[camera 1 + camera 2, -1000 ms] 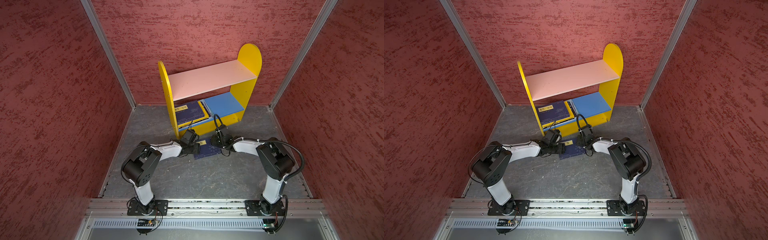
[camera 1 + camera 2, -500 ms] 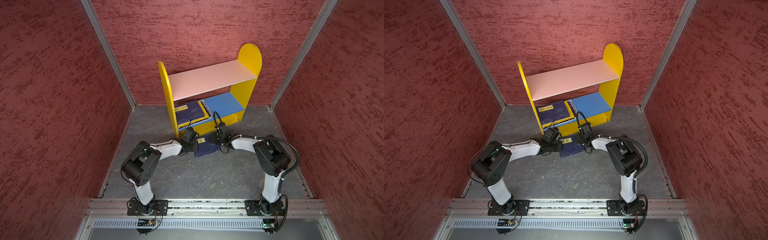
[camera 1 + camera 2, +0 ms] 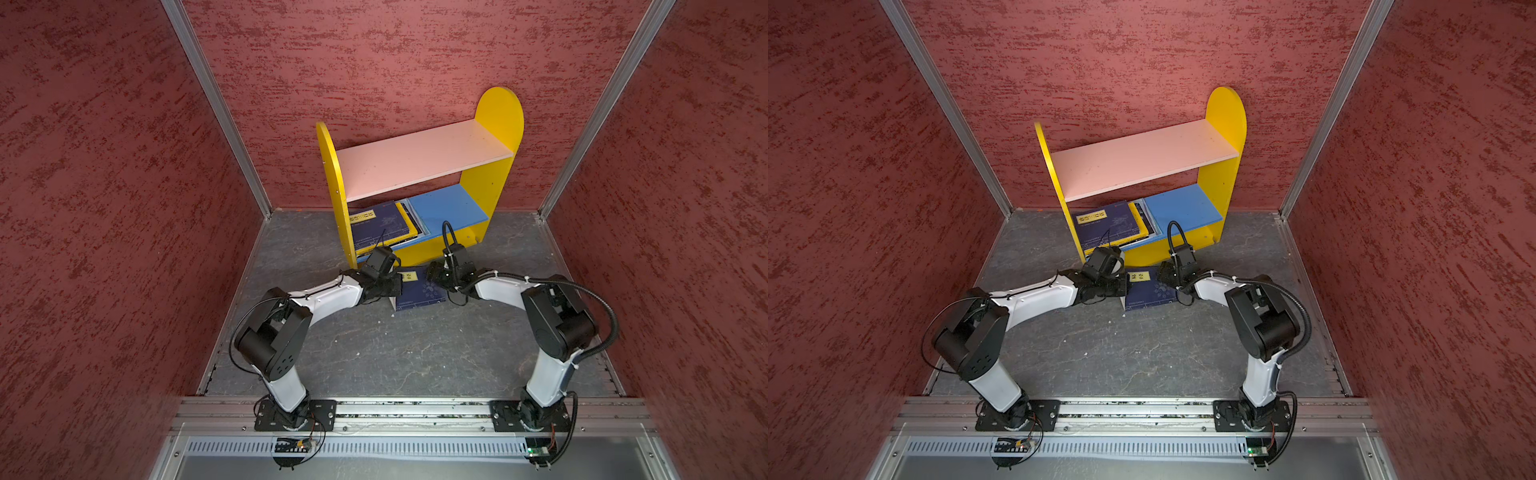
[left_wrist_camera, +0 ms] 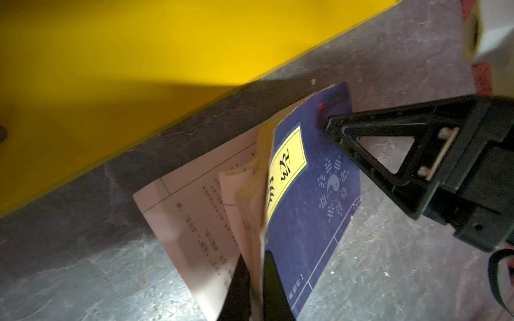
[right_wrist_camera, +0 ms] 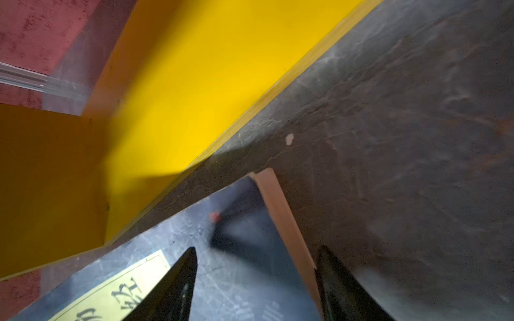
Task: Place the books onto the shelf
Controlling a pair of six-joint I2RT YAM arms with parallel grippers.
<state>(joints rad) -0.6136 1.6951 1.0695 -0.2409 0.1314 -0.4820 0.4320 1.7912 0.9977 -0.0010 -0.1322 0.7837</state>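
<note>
1. Nearest you, both arms are reaching forward from the rail [image 3: 415,409] and bending inward over the grey floor [image 3: 395,353]. They are meeting at one navy book [image 3: 419,293].
2. That navy book is lying on the floor just in front of the shelf's yellow base strip [image 3: 419,249]. Its yellow label is facing up, and it is not yet on the shelf [image 3: 494,124].
3. Your left gripper [image 4: 254,255] is pinching the navy book at its left edge. Its fingers are pressing together on the cover and some pages, holding that edge raised while loose pages are fanning out beneath.
4. Your right gripper [image 5: 257,250] is standing spread. One finger is hanging over the cover and the other over the floor just past the book's edge.
5. Farther back, a stack of books [image 3: 380,224] is lying flat on the blue lower board [image 3: 451,205], against the left side panel, with a navy one on top.
6. Above it, the pink upper board [image 3: 419,158] is spanning the two panels.
</note>
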